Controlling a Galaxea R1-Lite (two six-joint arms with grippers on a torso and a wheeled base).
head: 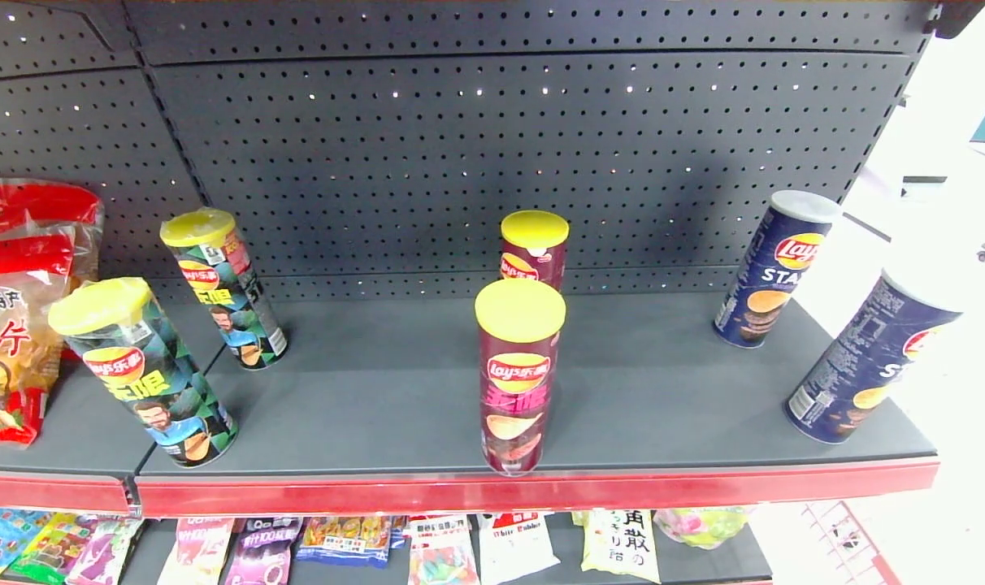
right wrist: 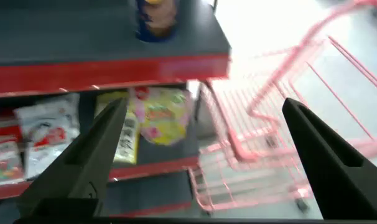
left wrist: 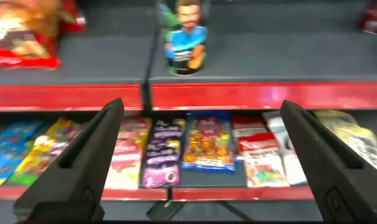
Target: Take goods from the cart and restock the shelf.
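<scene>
Pointing at the front of the shelf (head: pixel 606 390), the left gripper (left wrist: pixel 201 106) hangs before its left part. Its two dark fingers (left wrist: pixel 83 162) are spread wide and there is nothing between them. The right gripper (right wrist: pixel 204 102) is held in the same way before the shelf's right end, also wide open and empty. All the fingers are flat, wedge-shaped and matte black.

The shelf is a dark grey metal board with a glossy red edge (head: pixel 533 487) and a perforated pegboard (head: pixel 492 162) behind. Six tall round cans with plastic lids stand upright on it. Two green cans (head: pixel 147 374) with yellow lids are at the shelf's left side, one near the front and one farther back. Two maroon cans (head: pixel 518 378) are at the shelf's middle, one behind the other, the front one close to the red edge. Two blue cans (head: pixel 866 357) with pale lids are at the shelf's right side. Crinkled red bags (head: pixel 13 309) lean at the shelf's far left end.

Under the shelf, soft shiny packets (head: pixel 444 548) lie in a row; the wrist views look at them from the front.

The cart (right wrist: pixel 288 124), of thin pink wire, stands near the shelf's right end. The right wrist view shows its basket, and the head view catches a corner of it. Whether it holds goods I cannot tell.
</scene>
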